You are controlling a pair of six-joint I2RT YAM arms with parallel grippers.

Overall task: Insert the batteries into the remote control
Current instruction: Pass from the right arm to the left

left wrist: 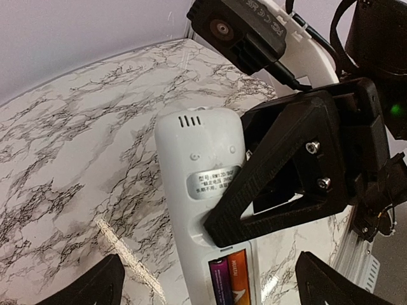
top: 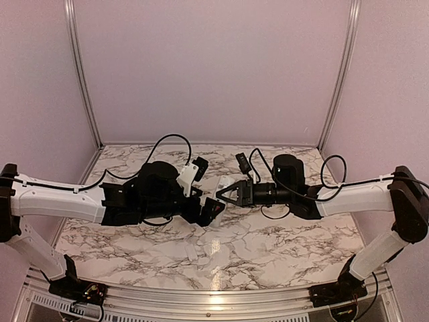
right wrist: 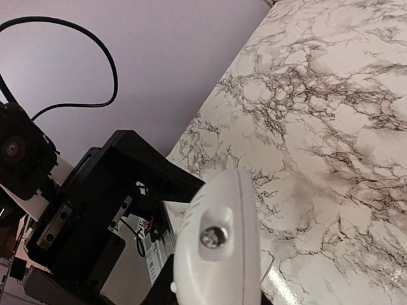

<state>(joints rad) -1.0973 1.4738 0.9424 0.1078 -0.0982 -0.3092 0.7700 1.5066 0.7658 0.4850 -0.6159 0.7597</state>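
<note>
The white remote control [left wrist: 197, 165] is held back side up above the marble table. Its battery bay is open at the near end, with a dark purple battery [left wrist: 218, 283] and an orange battery [left wrist: 238, 276] lying side by side in it. My right gripper [top: 226, 194] is shut across the remote's middle, and its black triangular finger [left wrist: 280, 184] lies over the back. In the right wrist view the remote's rounded end with its LED [right wrist: 216, 238] fills the space in the right gripper [right wrist: 216, 293]. My left gripper [left wrist: 216, 287] is open, its fingertips [left wrist: 95, 286] wide apart on either side of the bay.
The marble table [top: 268, 248] sits inside lilac walls with metal corner posts [top: 84, 74]. The right wrist camera housing [left wrist: 238, 28] hangs close above the remote's far end. The left arm's black body [right wrist: 108, 197] is just beyond the remote. A white flat edge [right wrist: 269, 265] shows below the remote.
</note>
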